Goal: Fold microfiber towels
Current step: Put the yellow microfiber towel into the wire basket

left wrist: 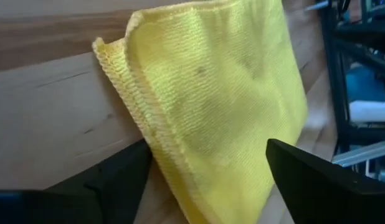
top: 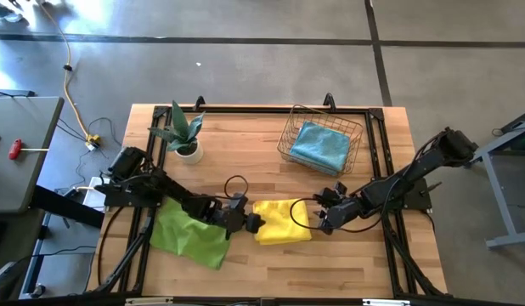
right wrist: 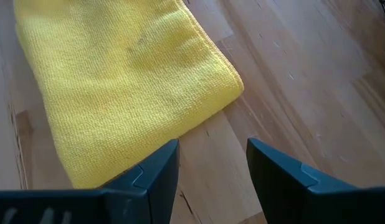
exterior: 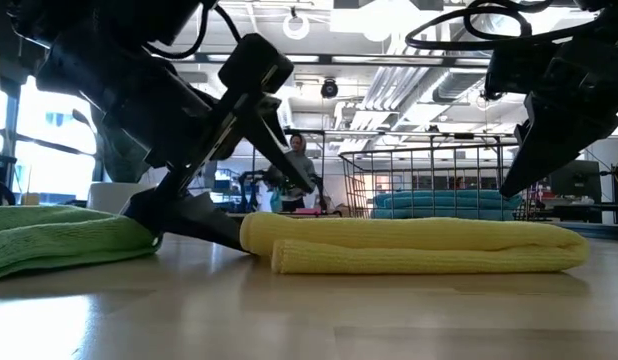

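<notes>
Yellow towel point(exterior: 419, 247), folded, lying mid-table between green towel point(top: 191, 231) and basket point(top: 320, 140); left gripper point(left wrist: 208, 180) spread, straddling its edge; right gripper point(right wrist: 211, 168) spread, hovering beside it; any drag risking undoing the fold.

A folded yellow towel point(top: 282, 222) lies on the wooden table point(top: 271, 263). The left gripper point(top: 251, 223) is at the towel's left edge, the right gripper point(top: 320, 218) just off its right edge. A green towel point(top: 191, 234) lies left of the yellow one, under the left arm. Behind it stand a plant point(top: 185, 134) to the left and a basket point(top: 320, 139) holding a blue towel point(top: 320, 147) to the right.
</notes>
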### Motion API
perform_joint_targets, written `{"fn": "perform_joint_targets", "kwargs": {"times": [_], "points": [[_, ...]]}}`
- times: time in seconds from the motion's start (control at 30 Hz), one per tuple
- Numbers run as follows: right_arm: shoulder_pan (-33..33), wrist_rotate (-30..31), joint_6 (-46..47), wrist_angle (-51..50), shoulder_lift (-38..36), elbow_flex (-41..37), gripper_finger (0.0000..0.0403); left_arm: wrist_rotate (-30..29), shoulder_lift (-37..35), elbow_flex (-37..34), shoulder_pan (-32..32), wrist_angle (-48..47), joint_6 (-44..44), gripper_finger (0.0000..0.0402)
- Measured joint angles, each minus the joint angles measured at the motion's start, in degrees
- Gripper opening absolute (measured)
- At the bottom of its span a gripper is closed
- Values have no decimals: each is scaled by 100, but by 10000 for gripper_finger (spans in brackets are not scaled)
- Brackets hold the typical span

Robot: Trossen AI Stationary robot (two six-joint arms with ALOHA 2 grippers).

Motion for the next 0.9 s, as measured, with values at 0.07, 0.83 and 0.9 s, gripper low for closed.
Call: {"fn": "perform_joint_targets", "kwargs": {"times": [0.07,0.83,0.9], "points": [[0,0,0,0,0,0,181,-93,12,45,-2,-26,-39,316],[0,0,0,-7,0,0,181,-45,776,1131,443,-398,1146,254],[0,0,0,-7,0,0,181,-50,818,1144,494,-552,1162,226]]}}
